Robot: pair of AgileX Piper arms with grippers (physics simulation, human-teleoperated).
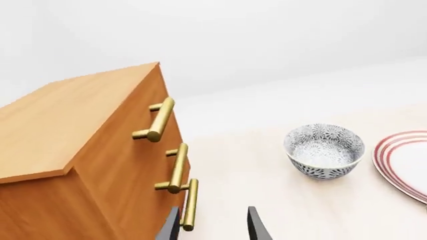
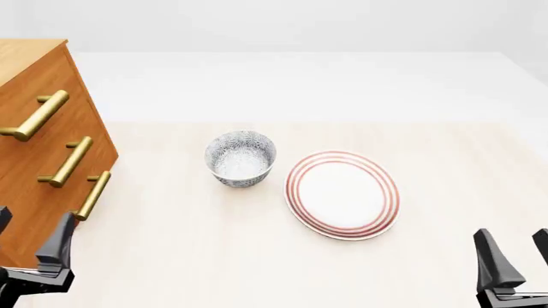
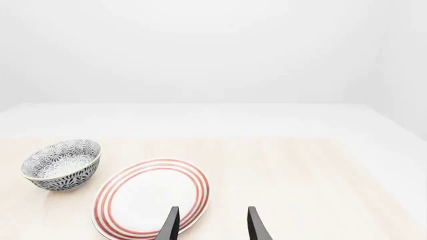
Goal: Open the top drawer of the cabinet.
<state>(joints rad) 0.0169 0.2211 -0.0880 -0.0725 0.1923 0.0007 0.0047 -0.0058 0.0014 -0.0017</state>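
Top drawer (image 2: 38, 122) shut, stiff slider; grab its brass handle (image 2: 36, 116) mid-bar, left claw (image 2: 30, 247) and right claw (image 2: 514, 256) open, empty.

Right pincer (image 3: 212, 225): two dark fingers parted, nothing between them, at 6 o'clock.
Plate (image 3: 152, 199): white with red rings, flat on the tabletop (image 3: 300, 180), just beyond the fingertips.
Bowl (image 3: 61, 164): grey-patterned, upright, at 9 o'clock beside the plate.

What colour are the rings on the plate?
Red rings on a white plate, clearest in the front view.
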